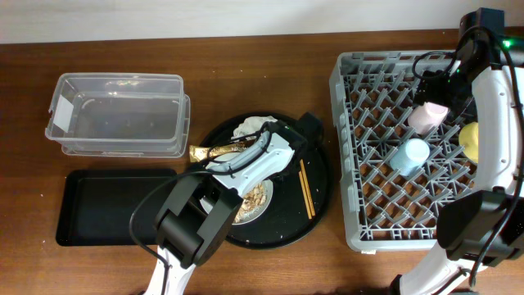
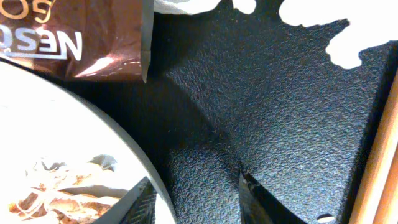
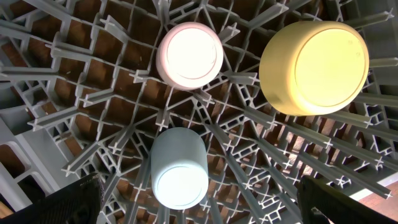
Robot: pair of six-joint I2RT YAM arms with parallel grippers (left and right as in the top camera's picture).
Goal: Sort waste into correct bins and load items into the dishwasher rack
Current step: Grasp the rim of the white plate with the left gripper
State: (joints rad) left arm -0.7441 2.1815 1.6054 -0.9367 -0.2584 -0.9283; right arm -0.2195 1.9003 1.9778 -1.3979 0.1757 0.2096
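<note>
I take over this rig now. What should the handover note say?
Left gripper: open, empty, low over the round tray, between plate and chopsticks.
Right gripper: open, empty, above the rack.
Done: pink cup, blue cup, yellow bowl are in the rack.
To do: tissue, wrapper, scraps on the plate, the plate itself and chopsticks all lie on the round tray; clear tub and black tray show nothing inside.

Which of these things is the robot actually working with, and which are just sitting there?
Part of the job: tissue, snack wrapper, food scraps, plate, chopsticks, pink cup, blue cup, yellow bowl, rack, clear tub, black rectangular tray.
Just lying about: round black tray, table.
</note>
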